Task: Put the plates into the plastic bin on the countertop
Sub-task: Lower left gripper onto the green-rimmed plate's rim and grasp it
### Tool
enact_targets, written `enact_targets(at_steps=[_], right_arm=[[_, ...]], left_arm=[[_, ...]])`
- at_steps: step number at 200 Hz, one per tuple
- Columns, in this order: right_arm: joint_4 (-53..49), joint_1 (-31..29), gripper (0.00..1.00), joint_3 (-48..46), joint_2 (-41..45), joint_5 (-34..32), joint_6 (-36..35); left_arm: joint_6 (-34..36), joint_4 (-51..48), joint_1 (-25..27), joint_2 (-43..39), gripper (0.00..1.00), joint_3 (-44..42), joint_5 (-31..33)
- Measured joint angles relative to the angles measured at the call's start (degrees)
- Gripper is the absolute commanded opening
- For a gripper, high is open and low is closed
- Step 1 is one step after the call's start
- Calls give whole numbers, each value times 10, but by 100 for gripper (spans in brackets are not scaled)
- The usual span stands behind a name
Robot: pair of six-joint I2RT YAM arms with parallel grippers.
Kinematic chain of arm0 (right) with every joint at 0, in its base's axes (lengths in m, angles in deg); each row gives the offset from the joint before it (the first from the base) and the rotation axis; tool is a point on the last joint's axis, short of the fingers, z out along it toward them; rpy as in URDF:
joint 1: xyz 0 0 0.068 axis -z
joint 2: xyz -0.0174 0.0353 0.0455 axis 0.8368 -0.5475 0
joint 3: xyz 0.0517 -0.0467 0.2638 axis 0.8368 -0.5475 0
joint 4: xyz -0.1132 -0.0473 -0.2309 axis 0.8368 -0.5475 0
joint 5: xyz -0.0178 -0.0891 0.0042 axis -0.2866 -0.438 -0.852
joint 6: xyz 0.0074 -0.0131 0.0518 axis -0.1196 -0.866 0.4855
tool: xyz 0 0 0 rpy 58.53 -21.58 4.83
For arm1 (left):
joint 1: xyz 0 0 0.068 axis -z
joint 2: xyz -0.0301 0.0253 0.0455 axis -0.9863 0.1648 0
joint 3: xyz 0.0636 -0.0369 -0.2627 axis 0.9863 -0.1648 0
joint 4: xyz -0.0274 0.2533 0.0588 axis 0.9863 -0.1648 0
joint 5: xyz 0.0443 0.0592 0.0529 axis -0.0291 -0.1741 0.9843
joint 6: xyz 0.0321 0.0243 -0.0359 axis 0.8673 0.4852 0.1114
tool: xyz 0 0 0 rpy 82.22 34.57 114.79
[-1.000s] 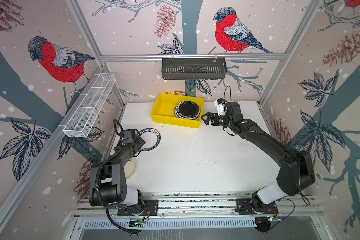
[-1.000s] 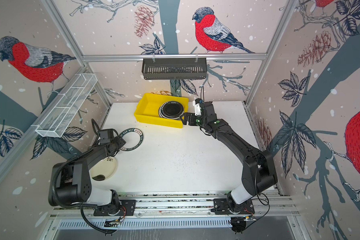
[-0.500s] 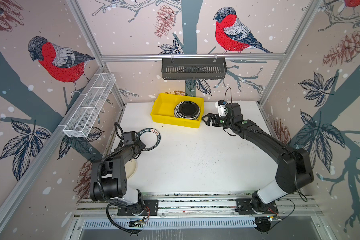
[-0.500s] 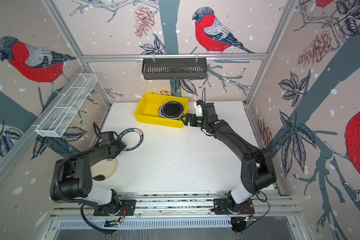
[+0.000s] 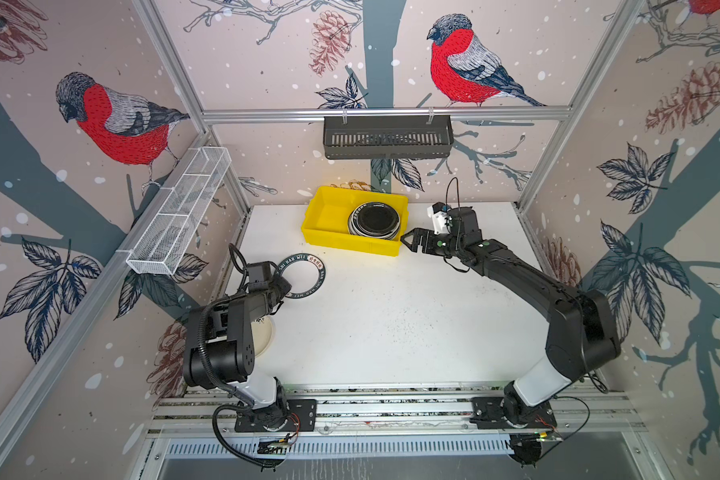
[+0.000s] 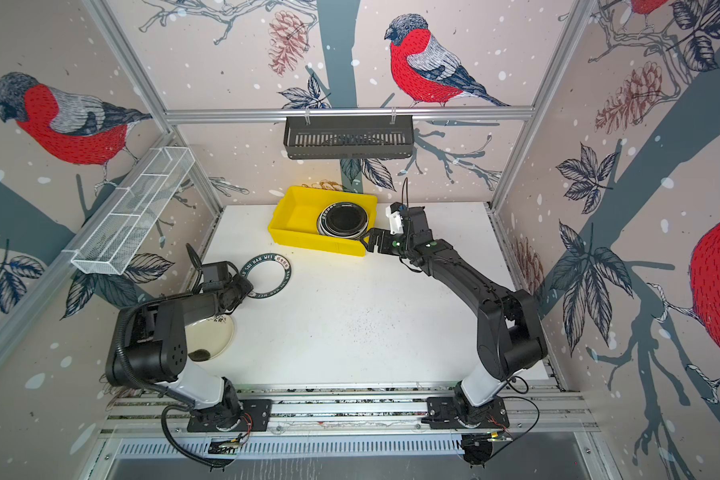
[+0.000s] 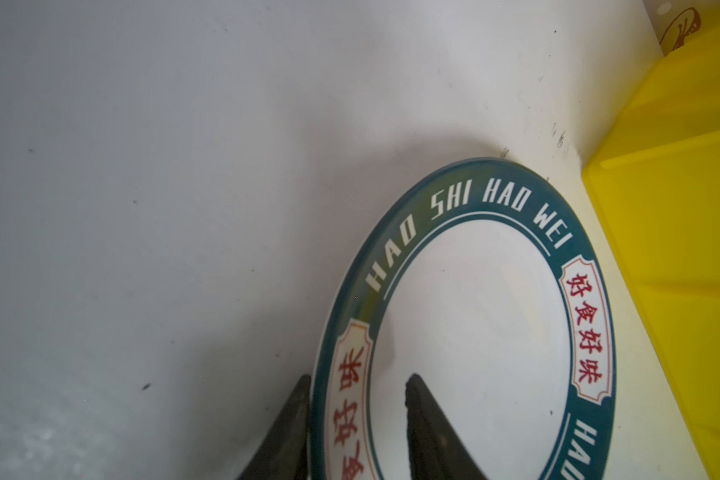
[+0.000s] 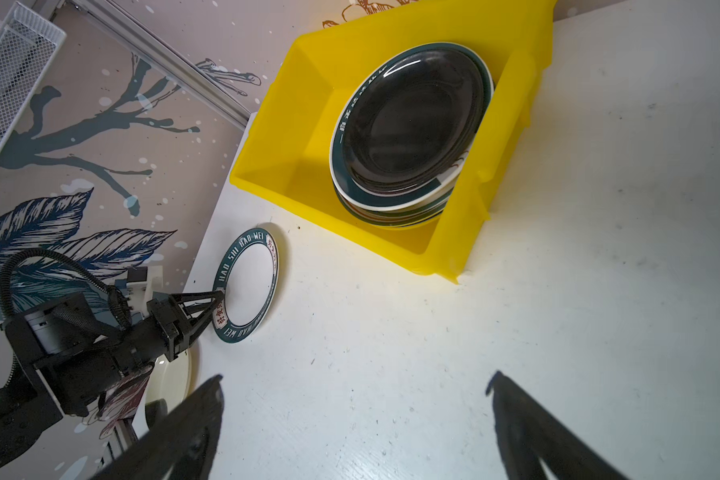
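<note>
Lower left in a top view: a cream plate (image 6: 213, 337) with dark marks lies flat on the countertop (image 5: 391, 324), half under the left arm (image 5: 225, 332). Just past it, the left gripper (image 7: 357, 380) is on the lettered plate (image 5: 308, 277), which has a white middle and a dark teal rim. White "HAO SHI HAO WEI" and red characters in cream panels run around that rim. This plate lies flat too, left of centre, apart from the bin. The fingers (image 7: 296, 415) straddle its near rim at a narrow gap, one outside, one over the white middle. Are they actually pinching it? Can't tell.

Farther up, right of centre, the right gripper (image 8: 356, 382) hangs spread wide and holds nothing, its tips just beside the near right corner of the plastic bin (image 5: 327, 218). The bin is bright yellow and sits at the back of the countertop. In its right half is a stack of plates (image 5: 374, 220), a black one on top and dark-rimmed white ones beneath.

On the back wall is the dark slotted basket (image 5: 387, 137). At upper left is the white mesh tray (image 5: 179, 212).
</note>
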Motion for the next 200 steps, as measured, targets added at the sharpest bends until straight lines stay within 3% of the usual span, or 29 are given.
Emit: enact_targets(at_steps=[49,62,105,140,153,200], right_arm=[[1,0,100,3,0,0,0],[1,0,100,3,0,0,0],[1,0,100,3,0,0,0],[1,-1,100,2,0,0,2],[1,-1,100,1,0,0,2],[14,-1,100,-23,7,0,4]], left_arm=[[0,20,0,9,18,-7,-18],[-2,26,0,12,8,-7,-24],[-2,32,0,13,7,0,-52],[4,8,0,-20,6,-15,-52],[5,0,0,-34,0,-19,-54],[8,-12,0,-74,0,-23,-94]])
